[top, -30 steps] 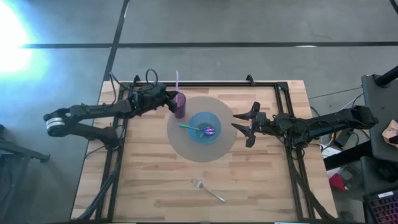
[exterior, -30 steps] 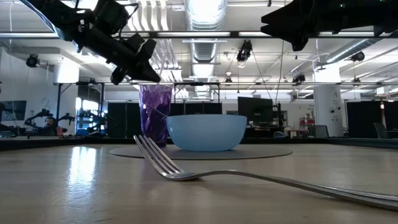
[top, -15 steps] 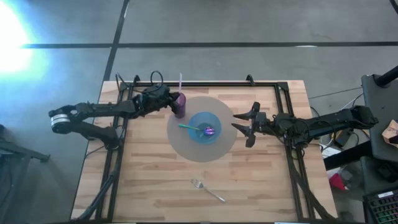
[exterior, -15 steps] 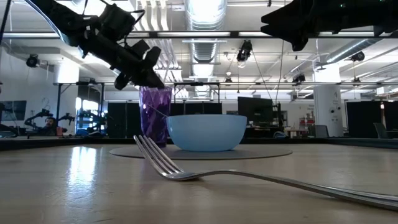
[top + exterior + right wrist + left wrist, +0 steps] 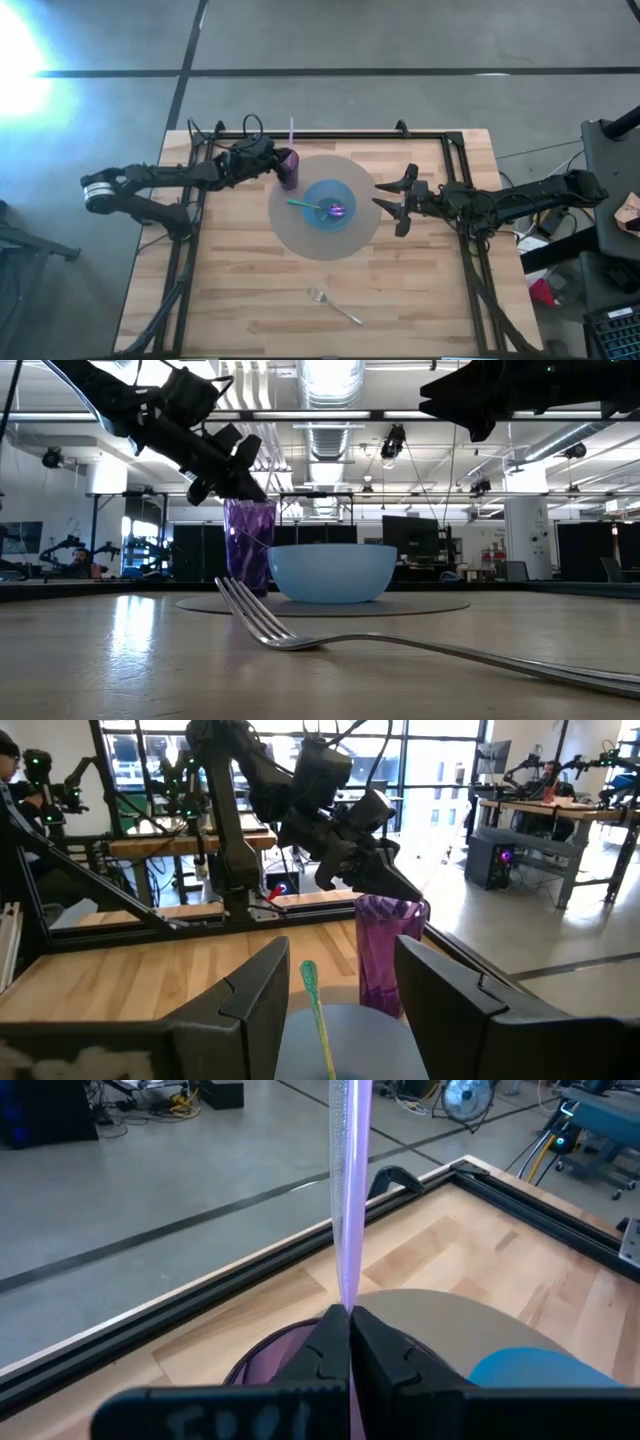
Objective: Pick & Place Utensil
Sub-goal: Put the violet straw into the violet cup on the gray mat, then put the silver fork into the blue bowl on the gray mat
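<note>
Nearby, a fork point(image 5: 334, 305) lies alone on the wooden table point(image 5: 240, 290), well apart from the grey mat point(image 5: 300, 235) bearing a blue bowl point(image 5: 329, 205) and purple cup point(image 5: 289, 168). Over the cup, the left gripper point(image 5: 275, 158) pinches a lilac utensil point(image 5: 350, 1190) upright, its lower end at the cup's mouth. Beside the mat hovers the right gripper point(image 5: 388, 200), fingers spread.

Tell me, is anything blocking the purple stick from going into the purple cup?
Nothing visible does. The left gripper holds the thin translucent purple utensil directly over the purple plastic cup's open mouth.
</note>
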